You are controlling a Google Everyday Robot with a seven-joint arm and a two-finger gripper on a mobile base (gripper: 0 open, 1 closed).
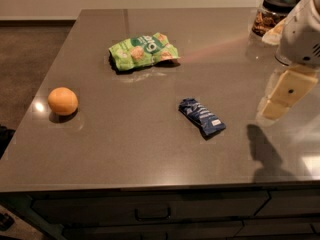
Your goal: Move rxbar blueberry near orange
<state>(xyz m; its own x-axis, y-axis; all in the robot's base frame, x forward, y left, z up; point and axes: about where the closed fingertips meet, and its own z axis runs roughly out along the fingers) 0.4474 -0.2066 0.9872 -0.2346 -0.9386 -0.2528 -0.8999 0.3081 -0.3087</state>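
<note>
The rxbar blueberry [202, 116] lies flat in the middle of the tabletop [140, 154]. The orange [63, 101] sits well apart at the left. The claw [280, 101] hangs at the right, wide open.

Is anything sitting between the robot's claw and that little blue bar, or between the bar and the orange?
Nothing visible does. The gripper hangs over the right side, with bare tabletop between it and the rxbar blueberry. The stretch from bar to orange is bare too; the green snack bag lies farther back.
</note>
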